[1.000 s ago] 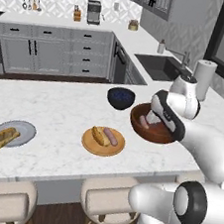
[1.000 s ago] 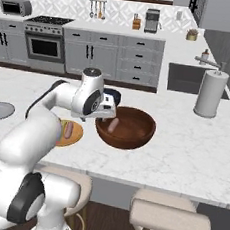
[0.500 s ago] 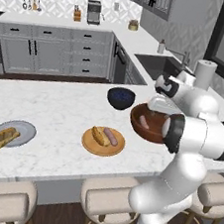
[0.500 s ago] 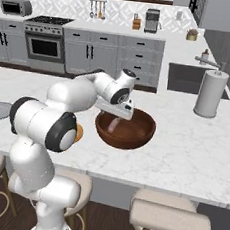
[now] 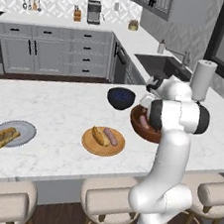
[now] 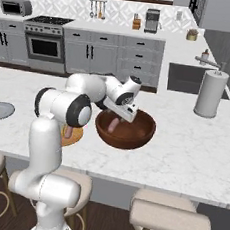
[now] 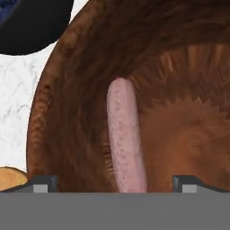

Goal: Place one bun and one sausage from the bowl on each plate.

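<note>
The reddish-brown wooden bowl (image 6: 135,136) stands on the island counter and holds one pink sausage (image 7: 126,139), also seen as the sausage (image 6: 114,124). My gripper (image 7: 114,184) is open just above it. Its fingertips (image 7: 42,184) stand wide on either side of the sausage's near end, touching nothing. The gripper (image 6: 122,116) hangs over the bowl's left half. The tan plate (image 5: 92,145) carries a bun (image 5: 99,135) and a sausage (image 5: 112,136). The grey plate (image 5: 26,128) at the far left carries a bun (image 5: 3,137).
A dark blue-black bowl (image 5: 121,97) sits just behind the wooden bowl (image 5: 140,130). A white paper-towel roll (image 6: 211,93) stands at the right by the sink (image 6: 184,76). Stools line the counter's front edge.
The arm has straightened upward and the hand has swung round over the bowl's left side. The jaws have stayed wide open. Plates and food have not moved.
</note>
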Controlling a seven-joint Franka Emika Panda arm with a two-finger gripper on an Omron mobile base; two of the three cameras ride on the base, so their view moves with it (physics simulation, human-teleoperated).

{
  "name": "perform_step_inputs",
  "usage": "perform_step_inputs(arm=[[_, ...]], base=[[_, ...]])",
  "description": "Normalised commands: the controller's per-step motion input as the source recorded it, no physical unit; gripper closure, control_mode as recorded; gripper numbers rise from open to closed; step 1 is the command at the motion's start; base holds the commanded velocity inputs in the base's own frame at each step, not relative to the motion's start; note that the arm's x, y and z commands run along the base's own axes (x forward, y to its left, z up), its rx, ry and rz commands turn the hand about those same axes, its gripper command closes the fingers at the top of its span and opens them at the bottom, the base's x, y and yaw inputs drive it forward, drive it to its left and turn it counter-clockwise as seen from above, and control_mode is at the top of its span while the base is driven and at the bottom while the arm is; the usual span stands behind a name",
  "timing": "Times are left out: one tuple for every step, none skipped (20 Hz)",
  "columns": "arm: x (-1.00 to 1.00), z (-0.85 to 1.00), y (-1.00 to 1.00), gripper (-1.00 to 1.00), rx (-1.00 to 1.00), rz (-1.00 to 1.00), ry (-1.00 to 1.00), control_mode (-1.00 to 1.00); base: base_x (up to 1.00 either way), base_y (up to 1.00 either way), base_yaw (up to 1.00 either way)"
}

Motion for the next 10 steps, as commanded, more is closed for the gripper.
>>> perform_step_inputs(arm=[[0.61, -0.75, 0.00, -1.00, 0.00, 0.00, 0.05, -1.00], [0.62, -0.61, -0.06, -1.00, 0.00, 0.00, 0.00, -1.00], [0.57, -0.58, -0.28, -1.00, 0.04, 0.03, 0.00, -1.00], [0.49, -0.57, -0.41, -1.00, 0.09, 0.03, 0.00, -1.00], [0.45, -0.52, -0.33, -1.00, 0.09, 0.03, 0.00, -1.00], [0.42, -0.51, -0.11, -1.00, 0.08, 0.07, 0.00, -1.00], [0.36, -0.64, 0.00, -1.00, 0.05, 0.10, 0.02, -1.00], [0.16, -0.62, 0.00, -1.00, 0.02, 0.13, 0.04, -1.00], [0.00, -0.59, 0.06, -1.00, 0.00, 0.14, 0.04, -1.00], [0.00, -0.51, 0.14, -1.00, 0.00, 0.11, 0.00, -1.00]], base=[[0.00, 0.00, 0.00], [0.00, 0.00, 0.00], [0.00, 0.00, 0.00], [0.00, 0.00, 0.00], [0.00, 0.00, 0.00], [0.00, 0.00, 0.00], [0.00, 0.00, 0.00], [0.00, 0.00, 0.00], [0.00, 0.00, 0.00], [0.00, 0.00, 0.00]])
